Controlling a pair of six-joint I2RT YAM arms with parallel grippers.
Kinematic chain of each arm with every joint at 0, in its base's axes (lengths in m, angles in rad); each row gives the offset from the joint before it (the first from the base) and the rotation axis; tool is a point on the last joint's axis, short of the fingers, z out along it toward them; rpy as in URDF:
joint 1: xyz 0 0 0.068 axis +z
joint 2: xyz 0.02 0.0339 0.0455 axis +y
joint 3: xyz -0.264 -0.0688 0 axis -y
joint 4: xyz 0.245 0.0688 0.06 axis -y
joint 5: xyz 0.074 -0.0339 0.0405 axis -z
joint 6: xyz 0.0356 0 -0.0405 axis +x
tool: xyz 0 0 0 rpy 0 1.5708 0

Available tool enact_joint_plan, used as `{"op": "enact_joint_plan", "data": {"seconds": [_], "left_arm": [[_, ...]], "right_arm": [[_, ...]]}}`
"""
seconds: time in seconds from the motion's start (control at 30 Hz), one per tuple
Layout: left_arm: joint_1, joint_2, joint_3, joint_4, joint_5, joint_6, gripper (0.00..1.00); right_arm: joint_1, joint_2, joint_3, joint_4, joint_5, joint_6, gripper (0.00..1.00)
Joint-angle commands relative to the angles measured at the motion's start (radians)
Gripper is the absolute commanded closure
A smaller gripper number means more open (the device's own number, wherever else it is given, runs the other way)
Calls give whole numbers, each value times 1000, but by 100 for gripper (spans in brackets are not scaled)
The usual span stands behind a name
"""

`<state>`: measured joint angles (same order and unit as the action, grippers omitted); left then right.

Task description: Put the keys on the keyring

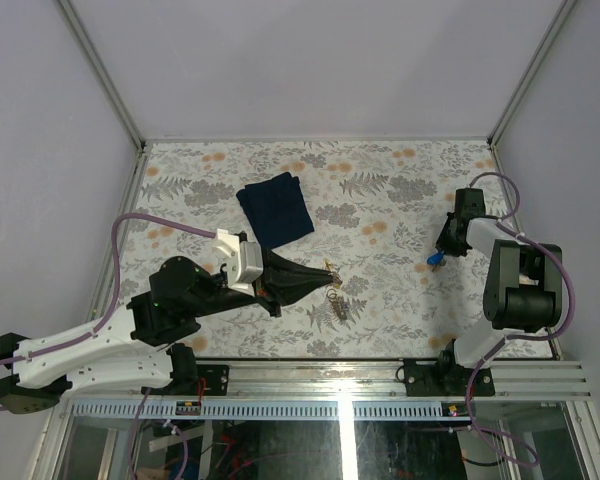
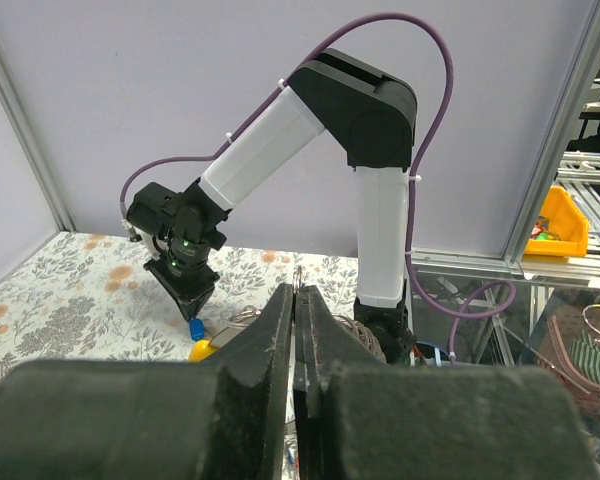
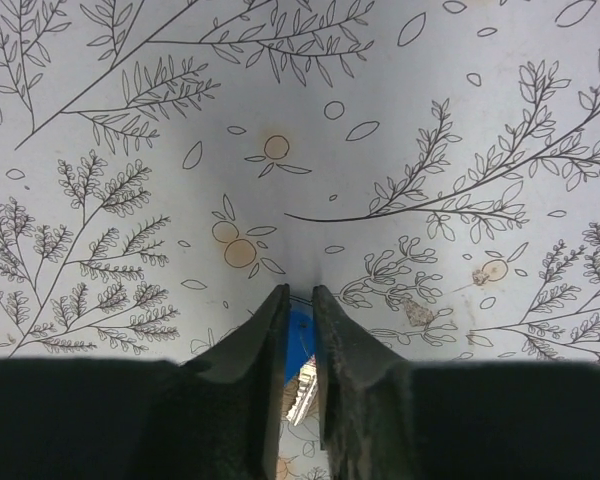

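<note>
Left gripper (image 2: 297, 305): jaws pressed together, no gap showing. A thin metal wire stands up from the seam at the fingertips, so it is pinching the keyring (image 2: 297, 278).
Keyring place: at the tip of the left gripper (image 1: 320, 276), just below the middle of the top view. It shows as a small glinting bit (image 1: 331, 269), too small to make out its shape.
Right gripper (image 3: 300, 300): jaws narrow, nearly closed, with the tag of the blue-tagged key (image 3: 298, 335) clamped between them. The key's metal blade hangs below the tag.
Blue-tagged key place: right of centre in the top view (image 1: 435, 261), at the right gripper (image 1: 438, 254), down at the table (image 1: 400, 200).
Yellow-tagged key (image 2: 202, 350): at the left fingertips, with the keyring.
Small metal bits (image 1: 338, 306): hanging from the left fingertips, unclear.
Navy cloth (image 1: 276, 208): folded, above centre, well apart from the blue-tagged key.
</note>
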<state>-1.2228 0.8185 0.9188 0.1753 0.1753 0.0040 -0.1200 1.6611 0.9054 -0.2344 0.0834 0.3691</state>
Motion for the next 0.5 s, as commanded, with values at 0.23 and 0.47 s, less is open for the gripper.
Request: {"op": "enact_joint_plan", "data": {"seconds": [0.23,0.47], "left_arm": [[2,-9,27,45,1,-11,100],[3,-1,27,50,6,-17,100]], "right_arm": [[-1,-76,-23,4,-95,7,100],[0,-149,-44,-6,-80,-12,98]]}}
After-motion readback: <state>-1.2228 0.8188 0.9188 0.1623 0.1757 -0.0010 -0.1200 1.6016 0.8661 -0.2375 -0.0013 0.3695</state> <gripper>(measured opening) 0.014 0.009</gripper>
